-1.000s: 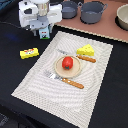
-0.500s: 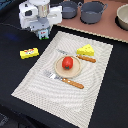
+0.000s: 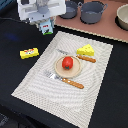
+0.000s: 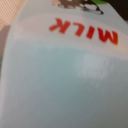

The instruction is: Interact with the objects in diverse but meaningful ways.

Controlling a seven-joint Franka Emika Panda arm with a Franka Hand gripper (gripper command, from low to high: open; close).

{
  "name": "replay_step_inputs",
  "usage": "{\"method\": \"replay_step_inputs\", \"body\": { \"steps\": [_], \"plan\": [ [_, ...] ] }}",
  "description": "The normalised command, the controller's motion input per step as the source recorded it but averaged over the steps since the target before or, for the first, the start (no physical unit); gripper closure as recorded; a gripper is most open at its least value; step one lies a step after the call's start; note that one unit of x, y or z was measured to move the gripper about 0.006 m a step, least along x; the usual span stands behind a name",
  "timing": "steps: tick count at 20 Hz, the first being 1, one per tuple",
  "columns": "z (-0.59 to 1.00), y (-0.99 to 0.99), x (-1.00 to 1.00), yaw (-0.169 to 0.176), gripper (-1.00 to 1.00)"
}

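My gripper [image 3: 46,26] hangs at the far left of the exterior view, just past the striped placemat's [image 3: 45,85] far corner. The white-blue milk carton [image 3: 48,29] sits tilted between its fingers and looks held. In the wrist view the carton [image 4: 65,75] fills the picture, with red "MILK" lettering; the fingers do not show there. A red tomato [image 3: 67,62] rests on a small round plate [image 3: 58,70] at the mat's middle. The holed cheese wedge [image 3: 86,50] lies beyond the plate. The yellow box [image 3: 29,52] lies on the black table, off the mat.
An orange-handled knife [image 3: 86,58] and fork [image 3: 67,81] flank the plate. Two grey pots [image 3: 92,11] [image 3: 70,9] and a pale bowl [image 3: 123,17] stand on the brown board at the back. The table's front edge runs along the lower left.
The gripper and the carton have shifted slightly; everything on the mat has stayed in place.
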Motion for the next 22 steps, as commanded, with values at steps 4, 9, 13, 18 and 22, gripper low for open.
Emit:
{"method": "replay_step_inputs", "body": {
  "steps": [4,9,13,18,22],
  "plan": [
    [0.40,-0.82,0.47,0.000,1.00],
    [0.40,-0.83,0.47,0.000,1.00],
    [0.26,-0.76,0.58,-0.001,1.00],
    [0.21,-0.75,0.66,0.000,1.00],
    [0.29,-0.66,0.74,0.000,1.00]
  ]
}}
